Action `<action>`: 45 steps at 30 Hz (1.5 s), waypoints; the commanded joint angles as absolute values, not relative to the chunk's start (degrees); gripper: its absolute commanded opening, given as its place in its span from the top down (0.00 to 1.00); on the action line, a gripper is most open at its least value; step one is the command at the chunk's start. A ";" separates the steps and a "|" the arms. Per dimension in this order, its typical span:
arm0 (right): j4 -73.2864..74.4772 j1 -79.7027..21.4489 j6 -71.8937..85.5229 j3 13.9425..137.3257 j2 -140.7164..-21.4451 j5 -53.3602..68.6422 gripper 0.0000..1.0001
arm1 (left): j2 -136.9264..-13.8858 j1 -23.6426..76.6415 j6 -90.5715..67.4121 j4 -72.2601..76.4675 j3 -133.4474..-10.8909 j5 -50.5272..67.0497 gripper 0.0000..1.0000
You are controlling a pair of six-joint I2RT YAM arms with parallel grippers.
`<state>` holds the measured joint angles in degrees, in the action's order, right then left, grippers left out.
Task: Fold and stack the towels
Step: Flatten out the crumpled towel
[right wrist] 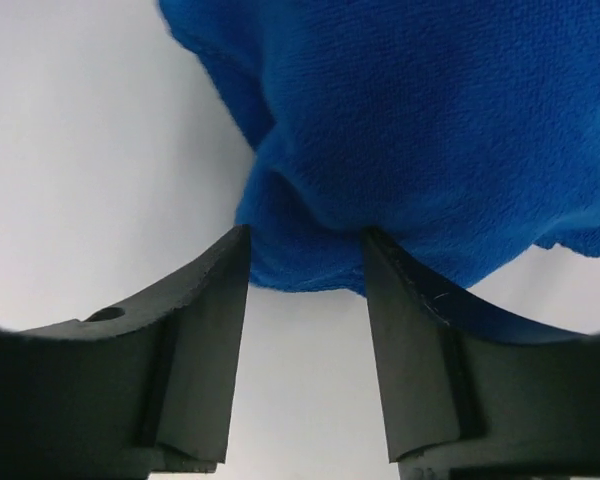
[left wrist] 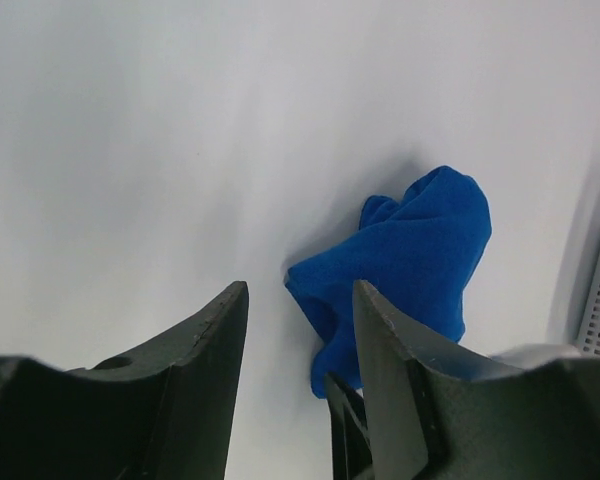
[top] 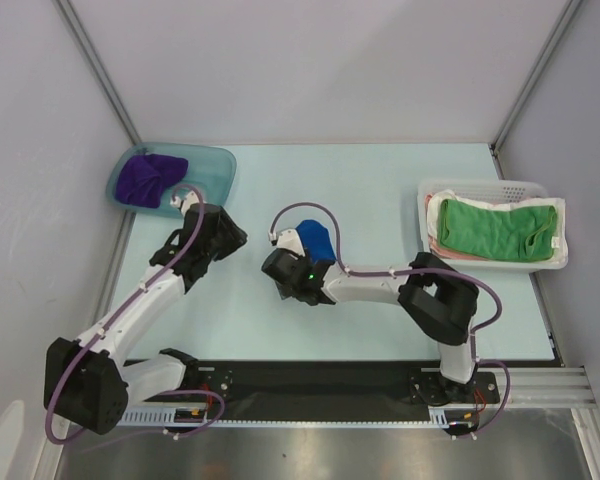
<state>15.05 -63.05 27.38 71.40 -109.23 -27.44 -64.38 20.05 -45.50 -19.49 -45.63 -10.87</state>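
Observation:
A royal blue towel [top: 316, 240] lies bunched on the table's middle. My right gripper [right wrist: 306, 235] is open right at its near edge, and the blue towel [right wrist: 430, 130] hangs between the fingertips without being pinched. To the towel's left, my left gripper [left wrist: 300, 287] is open and holds nothing; the blue towel [left wrist: 410, 250] shows just past its right finger. My left gripper [top: 238, 238] points toward it in the top view. A dark purple towel [top: 146, 178] lies crumpled in the teal tub [top: 215, 168]. A green towel [top: 495, 228] rests in the white basket [top: 480, 187].
The teal tub stands at the back left by the wall. At the right edge stands the white basket, with pale cloth under the green towel. Grey walls close the left, back and right sides. A black rail runs along the near edge.

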 commanded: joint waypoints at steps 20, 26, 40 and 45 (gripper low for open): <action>20.13 -49.84 27.69 59.07 -80.09 -24.63 0.84 | -85.15 28.21 -41.48 -2.21 -47.28 9.04 0.49; 22.06 -44.30 26.19 59.51 -80.59 -18.74 0.84 | -89.90 31.20 -43.06 6.12 -48.87 13.78 0.40; 19.42 -38.86 30.50 55.99 -82.70 -10.37 0.85 | -94.40 39.73 -47.46 22.94 -48.43 18.11 0.42; 19.60 -34.81 30.94 53.27 -81.83 -10.63 0.78 | -94.04 39.73 -47.11 19.79 -50.00 15.47 0.42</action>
<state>20.49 -36.64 30.09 54.37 -82.41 -10.28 -94.37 39.68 -46.59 18.61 -46.85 16.78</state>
